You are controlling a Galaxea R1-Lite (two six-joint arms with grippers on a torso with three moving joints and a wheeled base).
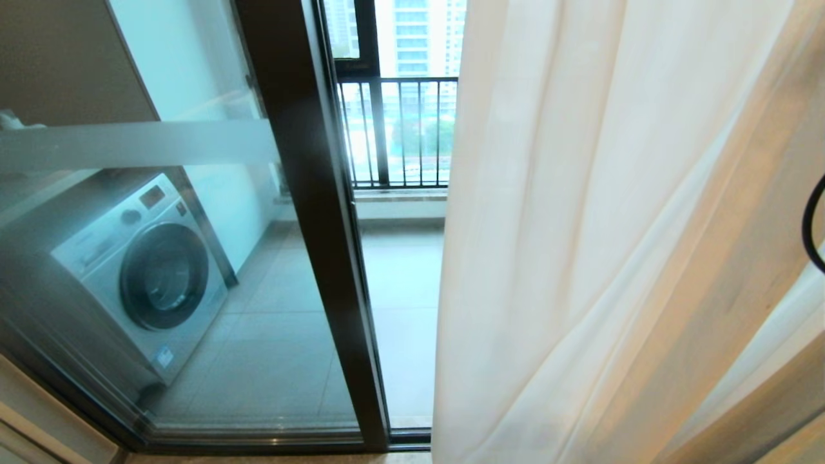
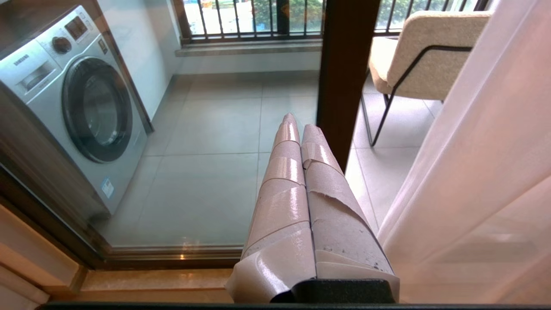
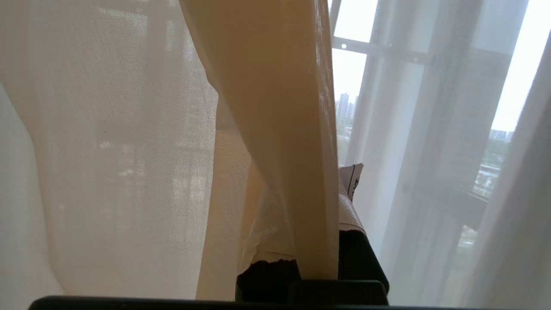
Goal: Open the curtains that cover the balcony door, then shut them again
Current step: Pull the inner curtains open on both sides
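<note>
Here the sheer white curtains (image 1: 580, 258) hang bunched at the right of the balcony door (image 1: 309, 225), one fold pinched between the closed right gripper (image 3: 318, 241); the left gripper (image 2: 297, 129), fingers together and empty, points at the glass near a washing machine (image 1: 145, 277)

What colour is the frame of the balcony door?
The balcony door frame is a dark brown-black; it shows best in the head view.

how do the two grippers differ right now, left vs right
The left gripper hangs in free air before the balcony door, touching nothing; the right gripper is wrapped in the curtains, a fold pinched between its fingers. The left's taped fingers show fully; the right's are mostly hidden by fabric. Both are shut.
</note>
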